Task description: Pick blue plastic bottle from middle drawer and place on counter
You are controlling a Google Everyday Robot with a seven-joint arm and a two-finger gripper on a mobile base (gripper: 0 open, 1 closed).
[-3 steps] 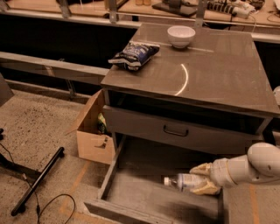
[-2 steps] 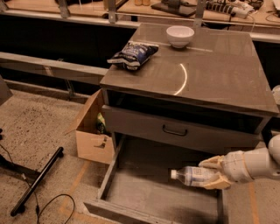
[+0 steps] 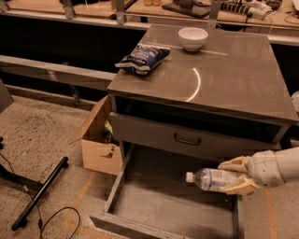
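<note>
Where the bottom edge of the view cuts it off, the front lip of the middle drawer is only partly seen; the drawer stands pulled out, its flat grey floor bare.

- Item 1, blue plastic bottle: lies over the right rear part of the drawer and appears raised off the floor. Its long axis runs nearly level across the view. The white cap points to the picture's left and the base to the right. The base end is hidden inside the grasp, and the label print is too small to read.
- Item 2, tool: pale tan fingers, one above and one below the bottle, closed around its base half. The white arm behind it is cut off by the right edge.
- Item 3, grey drawer front with black handle: closed, directly above the open drawer.
- Item 4, cardboard box: on the floor just beside the cabinet's left side, flap up; its contents are hard to make out.
- Item 5, black stand and cable: on the speckled floor, well left.
- Item 6, cabinet tabletop: glossy grey-brown with a curved glare streak.
- Item 7, dark blue snack bag: near the left edge of the cabinet tabletop.
- Item 8, white bowl: upright near the rear edge.
- Item 9, wooden tabletop: farthest, cut off at the top; the items on it are indistinct.
</note>
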